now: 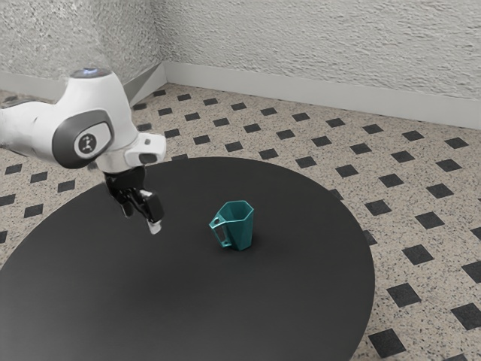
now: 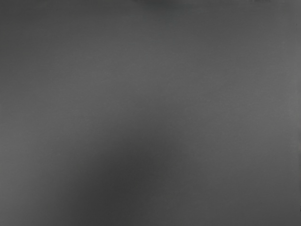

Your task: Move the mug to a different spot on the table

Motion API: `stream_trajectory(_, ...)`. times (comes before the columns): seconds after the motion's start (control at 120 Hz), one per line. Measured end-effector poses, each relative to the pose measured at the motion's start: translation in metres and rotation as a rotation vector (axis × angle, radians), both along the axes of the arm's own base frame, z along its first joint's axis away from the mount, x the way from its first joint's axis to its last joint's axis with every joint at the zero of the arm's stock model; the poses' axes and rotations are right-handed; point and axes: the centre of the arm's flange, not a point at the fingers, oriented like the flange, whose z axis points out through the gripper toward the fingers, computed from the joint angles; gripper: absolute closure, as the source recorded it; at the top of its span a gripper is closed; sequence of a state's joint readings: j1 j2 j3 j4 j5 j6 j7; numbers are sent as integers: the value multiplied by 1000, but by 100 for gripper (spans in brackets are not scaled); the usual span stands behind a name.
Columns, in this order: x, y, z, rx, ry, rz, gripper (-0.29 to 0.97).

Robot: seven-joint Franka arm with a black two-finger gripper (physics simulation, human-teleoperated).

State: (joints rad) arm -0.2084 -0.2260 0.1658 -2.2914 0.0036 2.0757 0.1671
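Arm: here's the white arm (image 1: 83, 135), in from 9 o'clock of the exterior view, hand tipped down over the round black table (image 1: 301, 293).
Gripper: the gripper (image 1: 143, 218) hangs low over the table top, its two fingers spread and nothing between them.
Under the hand: the wrist view looks onto dark table surface (image 2: 150, 84) with a soft shadow across it.
Mug: the teal mug (image 1: 237, 224) stands upright at about 3 o'clock from the gripper, apart from it and untouched. It sits a little toward 1 o'clock of the table's middle.
Handle: the handle (image 1: 219, 224) juts out at the mug's 9 o'clock, straight at the gripper.
Step in hand: the approach, by my reading; no grasp yet.
Doing it well: the handle comes first on a low run toward 3 o'clock, so a low sweep risks knocking it. Better to rise above the rim, keep the fingers wide, come down over one wall and close squarely on a flat facet so the mug doesn't twist.
Room to place: plenty of dark top at 5 and 7 o'clock of the mug.
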Motion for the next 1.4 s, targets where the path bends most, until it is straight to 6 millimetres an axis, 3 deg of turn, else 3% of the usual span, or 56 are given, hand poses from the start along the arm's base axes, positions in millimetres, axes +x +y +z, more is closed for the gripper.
stream_trajectory(0.067, 6, -15, -13, -13, -25, -54, 2)
stream_trajectory(0.225, 23, -21, -48, -37, -49, -104, 2)
stream_trajectory(0.65, 51, -17, -90, -62, -105, -235, 2)
stream_trajectory(0.767, 57, -21, -94, -69, -116, -275, 2)
stream_trajectory(0.95, 76, -40, -82, -66, -160, -365, 2)
stream_trajectory(1.142, 96, -30, -87, -50, -167, -407, 2)
stream_trajectory(1.4, 114, -32, -97, -54, -169, -452, 2)
